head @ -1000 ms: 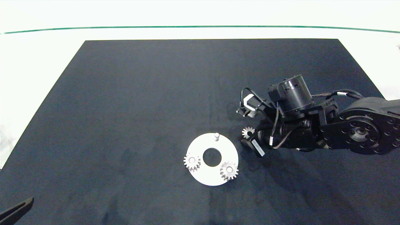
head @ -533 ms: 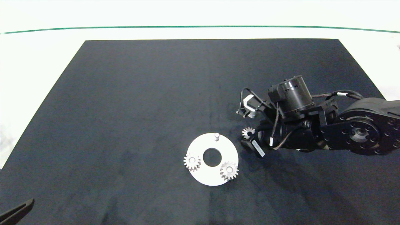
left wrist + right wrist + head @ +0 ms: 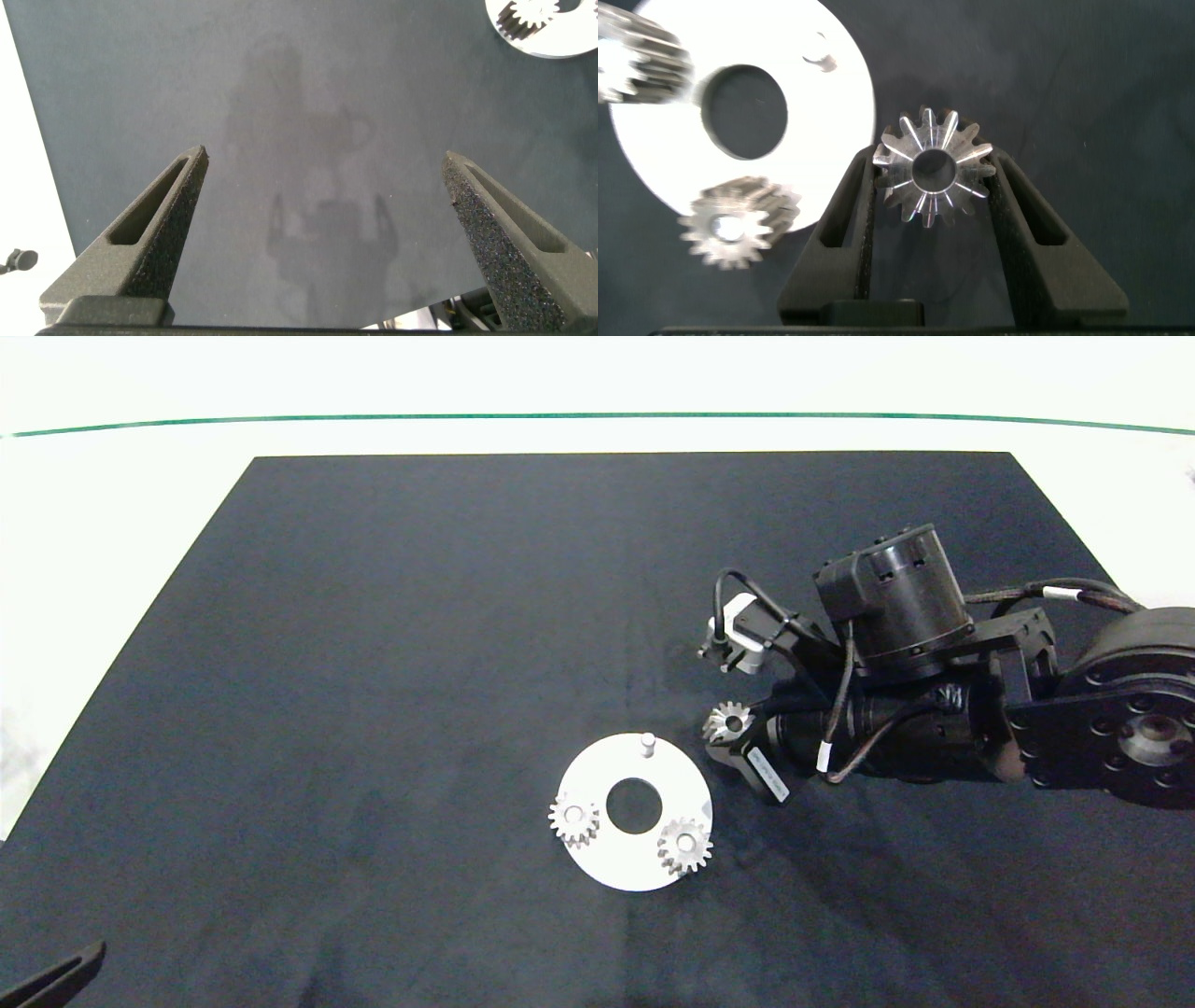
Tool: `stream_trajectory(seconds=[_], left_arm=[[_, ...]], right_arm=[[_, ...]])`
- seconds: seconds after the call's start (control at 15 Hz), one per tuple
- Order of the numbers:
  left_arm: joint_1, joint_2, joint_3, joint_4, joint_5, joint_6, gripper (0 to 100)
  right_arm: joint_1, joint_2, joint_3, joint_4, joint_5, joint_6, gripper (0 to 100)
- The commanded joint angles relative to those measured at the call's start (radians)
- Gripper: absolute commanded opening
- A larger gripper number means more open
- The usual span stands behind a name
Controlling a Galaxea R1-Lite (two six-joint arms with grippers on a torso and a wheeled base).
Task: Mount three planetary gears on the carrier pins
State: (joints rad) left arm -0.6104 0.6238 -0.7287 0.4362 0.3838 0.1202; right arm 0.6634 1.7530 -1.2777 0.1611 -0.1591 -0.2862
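Right wrist view: gear [image 3: 934, 170] clamped between right pincer [image 3: 932, 173] fingers.

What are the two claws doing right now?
Left gripper: open, holding nothing, parked above the mat.
Right gripper: shut on a planetary gear.

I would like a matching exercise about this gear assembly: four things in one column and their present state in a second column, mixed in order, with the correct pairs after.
Things
1. third gear
2. bare pin
3. left gripper
4. two gears on the white disc

States
A. open, over bare black mat
B. seated on their pins
C. clamped between the right gripper's fingers, beside the disc
D. upright, nothing on it yet

Pairs: 1-C, 2-D, 3-A, 4-B
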Motion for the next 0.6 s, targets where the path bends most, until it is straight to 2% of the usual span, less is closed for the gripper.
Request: stream_trajectory(seconds=[0.07,0.2,0.6], left_arm=[[0.0,-0.009,0.006,0.003,0.003,0.001,100],[0.0,-0.016,0.012,0.004,0.003,0.001,100],[0.0,-0.021,0.012,0.004,0.003,0.001,100]], right_arm=[[0.016,-0.003,-0.063,0.038,-0.002,-0.002,22],[0.027,0.002,-0.086,0.069,-0.002,-0.001,22],[0.065,0.051,-0.094,0.069,-0.003,0.004,22]])
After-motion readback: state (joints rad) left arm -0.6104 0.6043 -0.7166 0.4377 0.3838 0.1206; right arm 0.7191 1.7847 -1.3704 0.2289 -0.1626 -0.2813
